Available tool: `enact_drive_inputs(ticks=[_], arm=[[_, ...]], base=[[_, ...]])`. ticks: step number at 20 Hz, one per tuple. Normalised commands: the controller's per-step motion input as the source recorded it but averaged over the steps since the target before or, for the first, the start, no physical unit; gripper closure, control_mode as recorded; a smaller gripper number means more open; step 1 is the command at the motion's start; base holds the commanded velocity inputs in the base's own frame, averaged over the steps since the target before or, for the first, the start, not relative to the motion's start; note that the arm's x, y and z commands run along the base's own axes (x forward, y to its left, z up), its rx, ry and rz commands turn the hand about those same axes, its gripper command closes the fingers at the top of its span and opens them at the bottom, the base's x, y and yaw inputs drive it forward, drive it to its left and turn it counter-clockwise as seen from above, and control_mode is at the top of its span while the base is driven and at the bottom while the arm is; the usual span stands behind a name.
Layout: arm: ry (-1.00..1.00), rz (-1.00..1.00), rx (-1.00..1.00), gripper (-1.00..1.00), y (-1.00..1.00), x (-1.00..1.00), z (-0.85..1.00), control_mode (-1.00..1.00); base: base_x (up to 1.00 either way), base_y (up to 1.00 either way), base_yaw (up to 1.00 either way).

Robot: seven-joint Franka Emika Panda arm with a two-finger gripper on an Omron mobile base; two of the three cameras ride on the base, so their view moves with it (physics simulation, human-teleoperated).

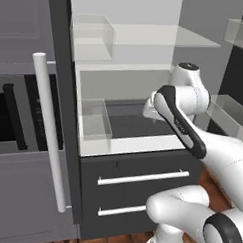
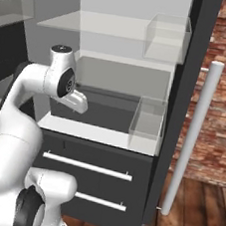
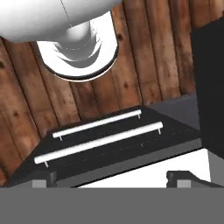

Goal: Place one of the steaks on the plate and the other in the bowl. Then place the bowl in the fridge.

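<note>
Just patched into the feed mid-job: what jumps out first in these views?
The fridge stands wide open straight ahead, its white interior showing clear shelves and small clear bins, with two dark drawers and their silver handles below. The white arm reaches toward the lower shelf. In the hand view the claw is open, looking down over the drawer handles at the wooden floor.

My arm point(image 1: 193, 131) is glossy white w/ rounded, tube-like links; dark grey/black bands at the joints, one long black strip along the forearm w/ tiny pale lettering, unreadable. Black cap on top of the wrist joint. Fat white base segment point(image 2: 45, 192) w/ black ring. Small dark fingers point(image 3: 186, 178), blocky tips.
</note>
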Motion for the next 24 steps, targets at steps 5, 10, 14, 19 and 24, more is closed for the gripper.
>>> enact_drive_inputs(ticks=[5,10,14,19,24], arm=[[0.06,0.59,-0.39,-1.0,-0.02,-0.34,-0.1,-1.0],[0.08,0.03,-0.07,-1.0,-0.02,-0.19,-0.54,-1.0],[0.0,0.0,0.0,-1.0,0.08,-0.31,-0.29,-1.0],[0.07,0.0,0.0,-1.0,0.12,-0.25,-0.24,1.0],[0.0,0.0,0.0,-1.0,0.0,0.0,0.0,1.0]], base=[[0.0,0.0,0.0],[0.0,0.0,0.0],[0.0,0.0,0.0],[-0.31,0.06,0.01],[-0.87,0.39,0.13]])
